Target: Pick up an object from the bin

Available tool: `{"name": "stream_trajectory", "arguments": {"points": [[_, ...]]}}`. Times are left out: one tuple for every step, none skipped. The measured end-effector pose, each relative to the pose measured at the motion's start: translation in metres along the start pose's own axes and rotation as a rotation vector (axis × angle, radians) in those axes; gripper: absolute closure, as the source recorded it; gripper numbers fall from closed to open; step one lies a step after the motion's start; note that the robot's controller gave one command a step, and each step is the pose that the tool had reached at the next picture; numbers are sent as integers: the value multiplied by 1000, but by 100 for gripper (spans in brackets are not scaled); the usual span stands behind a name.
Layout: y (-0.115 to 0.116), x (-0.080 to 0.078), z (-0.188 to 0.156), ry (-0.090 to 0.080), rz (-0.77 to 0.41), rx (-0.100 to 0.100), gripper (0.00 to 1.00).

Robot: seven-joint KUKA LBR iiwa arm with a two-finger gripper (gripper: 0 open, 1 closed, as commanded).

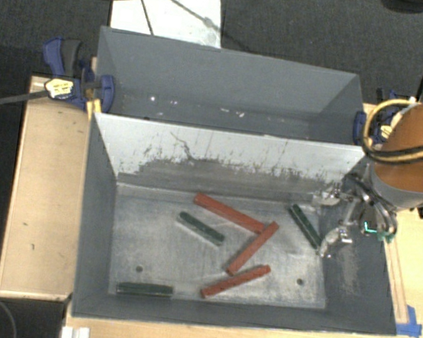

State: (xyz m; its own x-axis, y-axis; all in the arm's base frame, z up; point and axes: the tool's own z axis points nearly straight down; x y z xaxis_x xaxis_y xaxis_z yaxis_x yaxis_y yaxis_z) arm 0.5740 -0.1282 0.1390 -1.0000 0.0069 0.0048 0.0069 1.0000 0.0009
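Gripper (331,220): spread apart, beside the dark green stick (305,224).
Do it well: straddle the stick's middle, then squeeze.

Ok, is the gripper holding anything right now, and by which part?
Cannot tell. The gripper is right beside the dark green bar on the right of the bin, but a hold on it isn't visible.

No text, label, brand, number or sign can be read anywhere in the camera view. The grey metal bin (221,158) carries only scuffs and scratches on its walls and floor, and the red sticks (229,213) and dark green sticks (200,228) lying in it bear no lettering that can be made out.
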Motion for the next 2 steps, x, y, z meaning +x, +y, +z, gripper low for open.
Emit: {"name": "stream_trajectory", "arguments": {"points": [[0, -2, -5, -8, -3, 2, 0], [21, -22, 59, -30, 63, -1, 100]]}}
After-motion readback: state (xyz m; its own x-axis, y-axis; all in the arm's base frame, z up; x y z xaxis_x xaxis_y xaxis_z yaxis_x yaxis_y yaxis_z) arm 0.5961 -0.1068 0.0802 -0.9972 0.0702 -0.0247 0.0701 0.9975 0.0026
